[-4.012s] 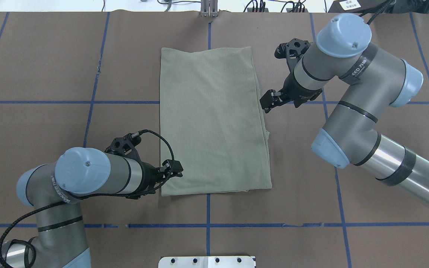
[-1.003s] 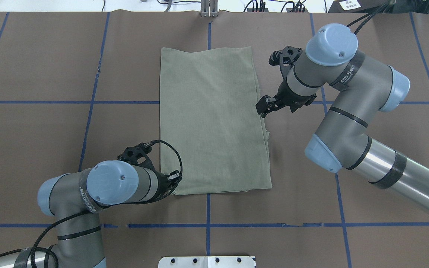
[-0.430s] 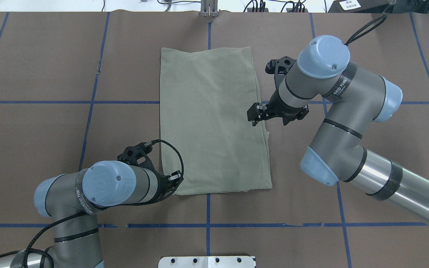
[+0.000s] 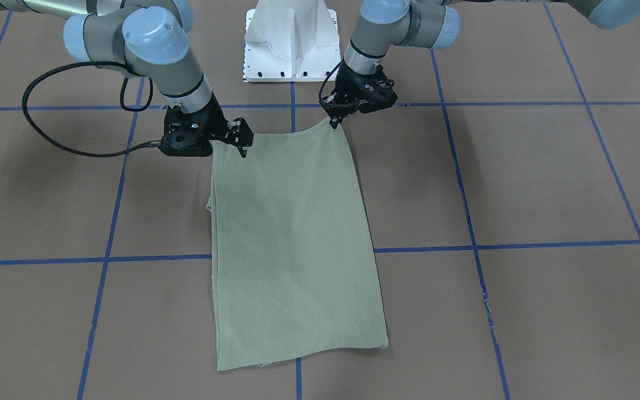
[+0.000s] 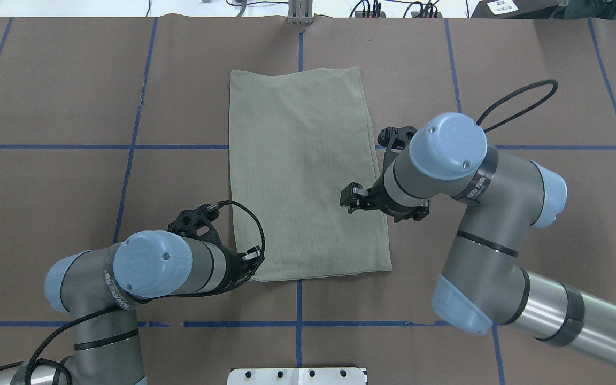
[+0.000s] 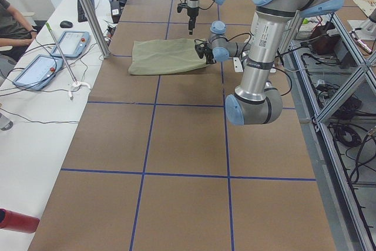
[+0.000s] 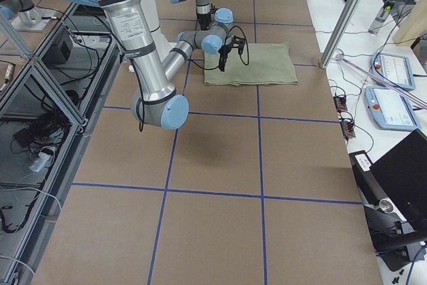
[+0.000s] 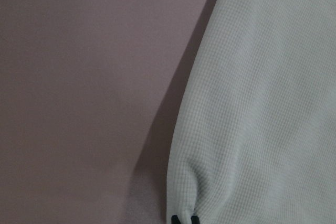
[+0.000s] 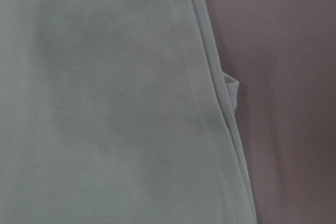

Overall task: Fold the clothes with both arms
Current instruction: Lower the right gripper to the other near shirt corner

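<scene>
Brown table (image 5: pixel 46 214), blue tape (image 5: pixel 179 146) — green shirt (image 5: pixel 302 176)

Overhead cam: high behind the robot, looks forward and down. Pedestal base (image 5: pixel 297 376) sits at the bottom edge, left arm (image 5: pixel 147 267) enters lower left, right arm (image 5: pixel 500 182) from the right.
Front cam: across the table (image 4: pixel 520 178), faces the robot, steep down-tilt, base at top, so sides flip. Both frame the whole shirt (image 5: pixel 308 176).
Side cams: one at each table end, far back, looking along the table. Near arm large, shirt small at mid-distance in both.
Wrist cams: very close to the fabric. Left shows shirt edge plus left gripper (image 8: pixel 185 220) tips at the bottom edge. Right shows the shirt's layered edge and bare table.
</scene>
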